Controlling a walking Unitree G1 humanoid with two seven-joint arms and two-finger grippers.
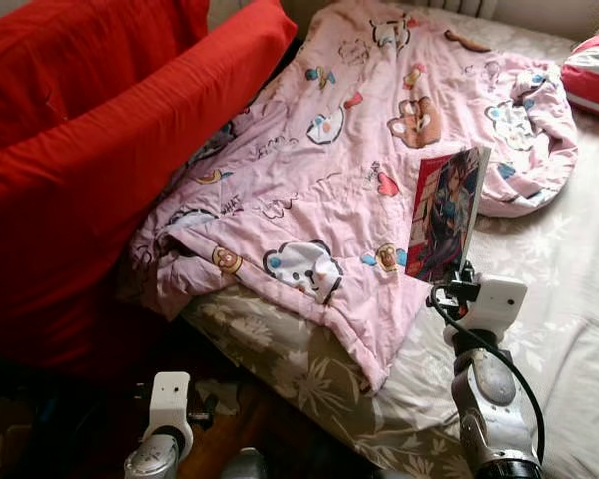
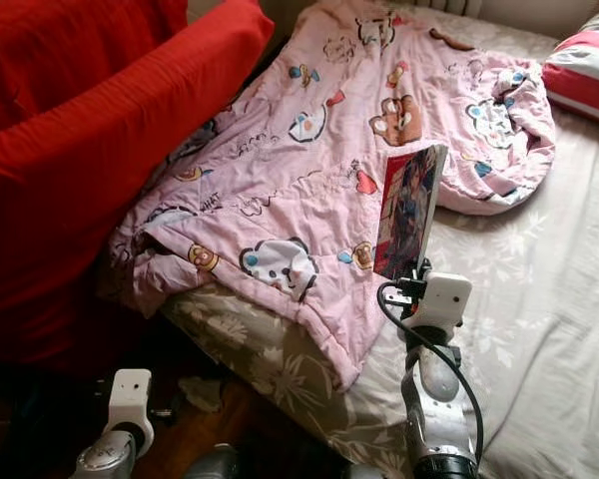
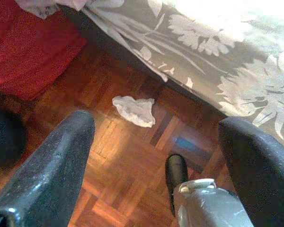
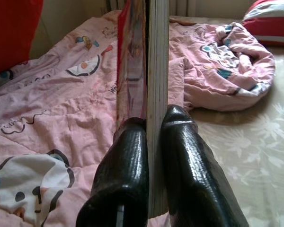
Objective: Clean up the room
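Observation:
My right gripper (image 1: 455, 279) is shut on a thin comic book (image 1: 445, 212) with a red and dark illustrated cover, held upright on edge above the bed. In the right wrist view the two fingers (image 4: 132, 175) clamp the comic book (image 4: 151, 71) by its lower edge. A crumpled pink cartoon-print quilt (image 1: 339, 170) lies under and beyond it. My left gripper (image 3: 156, 161) hangs low over the wooden floor (image 3: 123, 165) beside the bed, open, nothing between its fingers. A crumpled white tissue (image 3: 135, 109) lies on the floor ahead of it.
The bed has a grey floral sheet (image 1: 559, 299), bare on the right. A red bedcover or cushion heap (image 1: 70, 150) fills the left. A red-and-white striped pillow (image 1: 594, 70) lies at the far right. A dark object (image 3: 4, 137) sits on the floor.

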